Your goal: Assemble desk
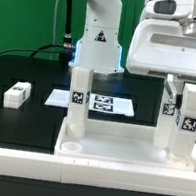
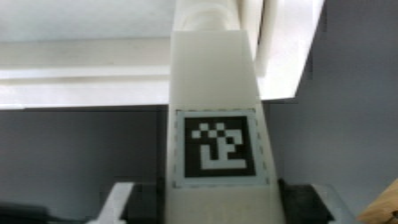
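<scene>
gripper clamped on upright tagged leg

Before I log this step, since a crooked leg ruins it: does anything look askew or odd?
Nothing stands out. The gripper clamps a tagged leg; standing legs on the desk top look straight; a loose leg lies beside it, unfitted.

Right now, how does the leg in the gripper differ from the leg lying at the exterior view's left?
The held leg stands upright at the desk top; the loose leg lies flat on the black table, off the top. The held leg is clamped in the gripper; the loose leg is free. Both are white, square, tagged.
</scene>
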`<state>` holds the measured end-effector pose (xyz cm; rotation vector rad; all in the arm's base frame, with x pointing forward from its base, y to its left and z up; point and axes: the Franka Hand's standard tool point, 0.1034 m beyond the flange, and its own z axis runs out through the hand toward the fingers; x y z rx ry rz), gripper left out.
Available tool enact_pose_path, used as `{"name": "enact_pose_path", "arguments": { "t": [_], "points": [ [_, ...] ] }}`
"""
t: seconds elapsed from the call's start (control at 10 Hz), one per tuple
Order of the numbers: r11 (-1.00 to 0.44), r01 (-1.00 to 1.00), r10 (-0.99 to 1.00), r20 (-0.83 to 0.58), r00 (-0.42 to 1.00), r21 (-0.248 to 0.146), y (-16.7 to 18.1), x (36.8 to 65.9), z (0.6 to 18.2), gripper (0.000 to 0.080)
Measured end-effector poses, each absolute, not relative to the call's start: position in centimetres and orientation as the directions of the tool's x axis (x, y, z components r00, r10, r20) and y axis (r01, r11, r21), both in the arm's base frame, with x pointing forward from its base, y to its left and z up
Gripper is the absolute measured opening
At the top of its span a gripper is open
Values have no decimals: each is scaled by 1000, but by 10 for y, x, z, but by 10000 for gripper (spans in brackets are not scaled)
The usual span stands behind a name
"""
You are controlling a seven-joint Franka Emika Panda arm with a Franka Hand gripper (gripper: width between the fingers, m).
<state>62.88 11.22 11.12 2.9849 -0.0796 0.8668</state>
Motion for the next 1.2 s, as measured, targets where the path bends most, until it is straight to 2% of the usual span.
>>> {"name": "enact_pose_path", "arguments": {
  "t": [0.8, 0.9, 1.0, 1.2],
  "points": [
    [-998, -66, -49, 549, 835, 12, 111, 630, 110, 302],
    [-998, -66, -49, 549, 835, 12, 111, 630, 110, 478],
    [-998, -66, -48, 549, 835, 12, 111, 630, 110, 611],
    [-998, -66, -48, 549, 835, 12, 111, 630, 110, 638]
  ]
}}
